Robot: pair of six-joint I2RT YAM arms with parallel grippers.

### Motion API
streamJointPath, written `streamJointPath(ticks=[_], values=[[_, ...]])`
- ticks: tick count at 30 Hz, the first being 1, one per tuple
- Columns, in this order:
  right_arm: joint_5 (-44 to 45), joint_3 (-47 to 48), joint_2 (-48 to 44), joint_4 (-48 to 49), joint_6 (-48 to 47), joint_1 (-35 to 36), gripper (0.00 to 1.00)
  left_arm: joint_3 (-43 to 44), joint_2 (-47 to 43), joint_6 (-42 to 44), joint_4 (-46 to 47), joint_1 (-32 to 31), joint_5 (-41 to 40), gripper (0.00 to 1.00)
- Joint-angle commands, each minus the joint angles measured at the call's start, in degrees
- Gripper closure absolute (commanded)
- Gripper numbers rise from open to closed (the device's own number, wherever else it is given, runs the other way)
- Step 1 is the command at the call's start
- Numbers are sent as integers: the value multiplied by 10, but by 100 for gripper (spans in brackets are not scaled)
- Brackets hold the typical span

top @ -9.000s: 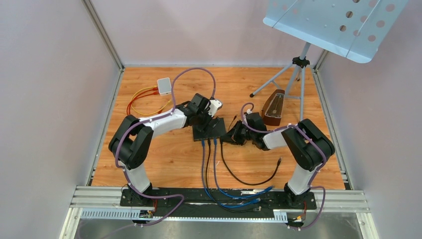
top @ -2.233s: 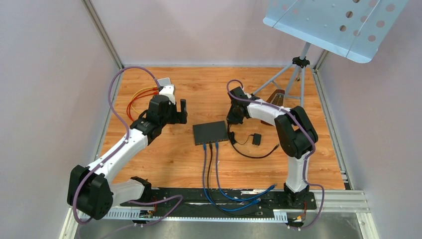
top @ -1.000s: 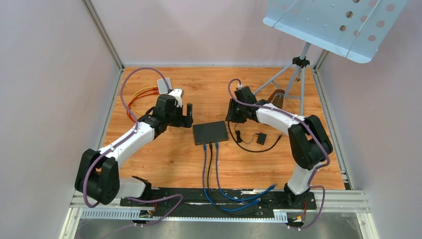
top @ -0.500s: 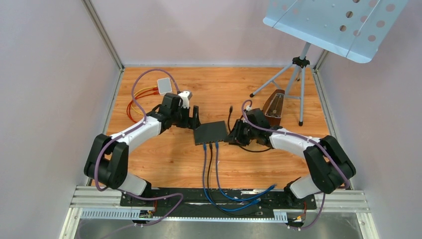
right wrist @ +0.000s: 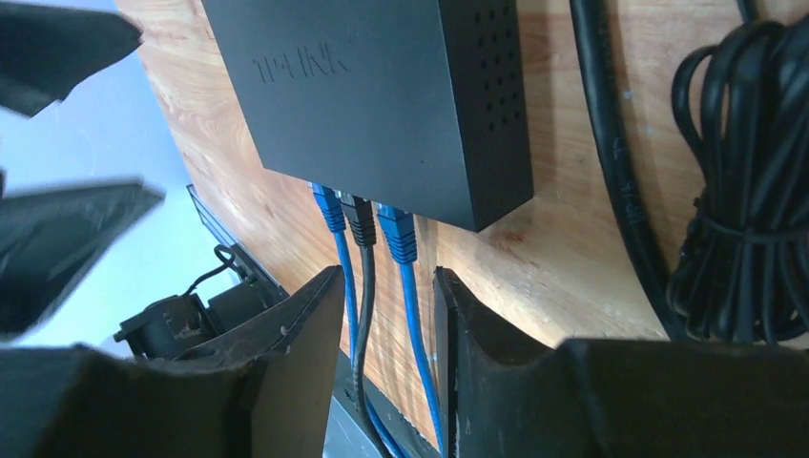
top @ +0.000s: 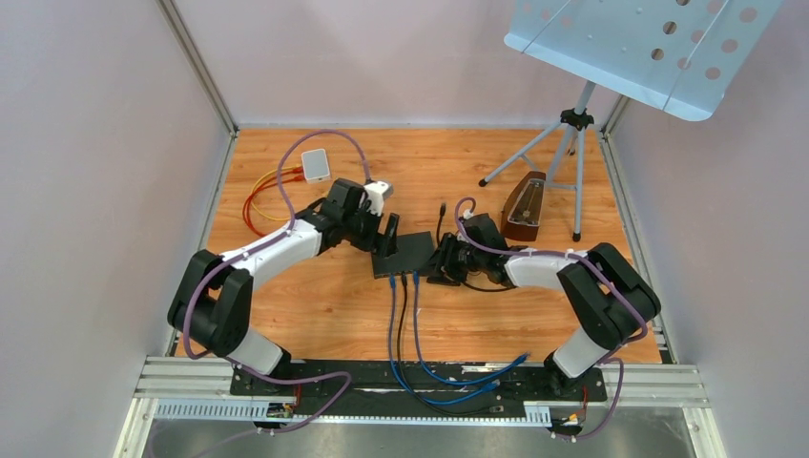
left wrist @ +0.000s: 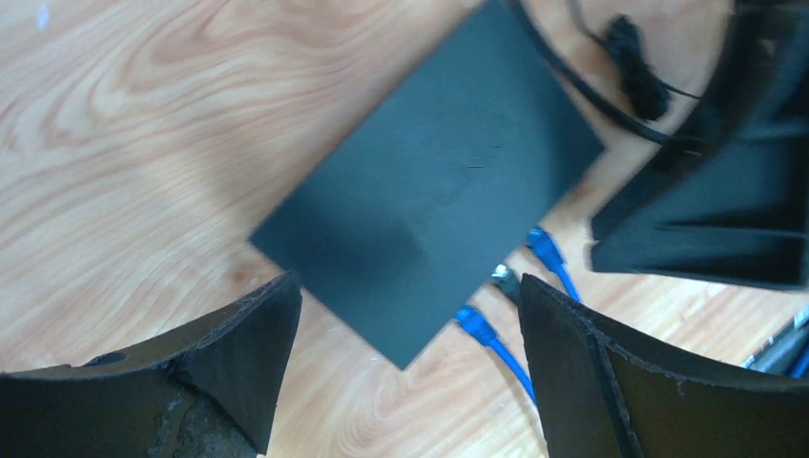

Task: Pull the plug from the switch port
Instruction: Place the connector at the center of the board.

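The black switch (top: pixel 404 252) lies flat mid-table, with two blue plugs (right wrist: pixel 399 232) (right wrist: pixel 329 206) and a black plug (right wrist: pixel 359 220) between them in its front ports. My left gripper (top: pixel 385 235) hovers open over the switch's left end; in the left wrist view the switch (left wrist: pixel 429 181) sits between and beyond the wide fingers (left wrist: pixel 238 353). My right gripper (top: pixel 436 269) is at the switch's right front corner. Its jaws (right wrist: pixel 389 324) stand narrowly open, with the blue and black cables showing in the gap, not pinched.
A bundled black cord (right wrist: pixel 735 191) lies right of the switch. A metronome (top: pixel 523 205) and a music stand's tripod (top: pixel 572 143) stand at the back right. A white box (top: pixel 315 164) with orange and yellow wires (top: pixel 262 196) sits at the back left.
Both arms closed in on the switch: the left gripper moved right over its left end, and the right gripper swung from behind it to its right front corner.
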Motion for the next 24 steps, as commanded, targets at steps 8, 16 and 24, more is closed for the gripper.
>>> streamJointPath(ticks=[8, 16, 24], values=[[44, -6, 30, 66, 92, 6, 64, 119, 44, 189, -122, -107, -68, 12], [24, -6, 51, 86, 93, 6, 64, 129, 78, 200, -127, -131, -107, 10], [38, -8, 63, 106, 122, 6, 64, 138, 112, 215, -130, -137, -138, 7]])
